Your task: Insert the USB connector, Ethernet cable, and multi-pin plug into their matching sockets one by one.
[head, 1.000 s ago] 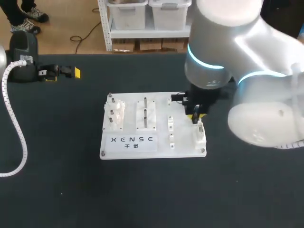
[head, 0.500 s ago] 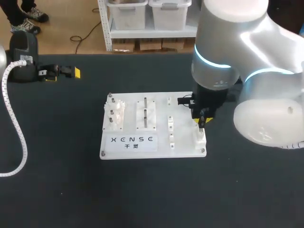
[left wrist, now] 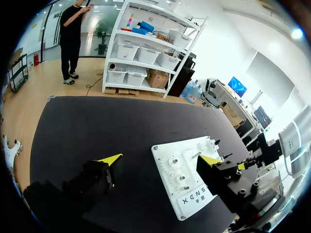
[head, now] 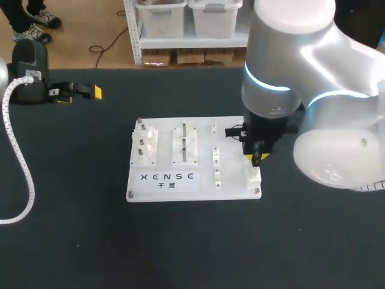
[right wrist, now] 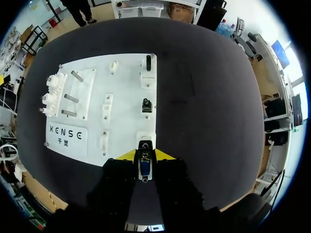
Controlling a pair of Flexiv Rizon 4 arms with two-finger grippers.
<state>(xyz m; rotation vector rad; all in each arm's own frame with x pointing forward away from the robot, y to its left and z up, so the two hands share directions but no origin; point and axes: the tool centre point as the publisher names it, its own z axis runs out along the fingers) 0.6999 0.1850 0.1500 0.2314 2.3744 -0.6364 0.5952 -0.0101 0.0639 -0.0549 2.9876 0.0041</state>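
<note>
A white board (head: 133, 180) lies mid-table. My right gripper (head: 257, 158) hangs over its near right corner, shut on the USB connector (right wrist: 144, 167), a small metal plug with a blue insert held upright between the yellow tips. The plug's end is just above a white socket block (head: 252, 176), which lies directly ahead of the fingers (right wrist: 146, 137). Farther along the board's right edge (right wrist: 126, 87) sit a black socket (right wrist: 146, 105) and a dark plug standing in a white holder (right wrist: 148, 63). My left gripper (head: 84, 91) hangs far left above the table, open and empty (left wrist: 160, 160).
The board also carries a block of white gears (head: 146, 144), a block with metal pegs (head: 185, 144) and small white sockets (head: 215, 155). A white coiled hose (head: 15, 150) runs down the table's left side. Dark tabletop surrounds the board.
My right arm has carried the connector a little toward the board's near right corner and lowered it to just above the white socket block. The left arm has not moved.
</note>
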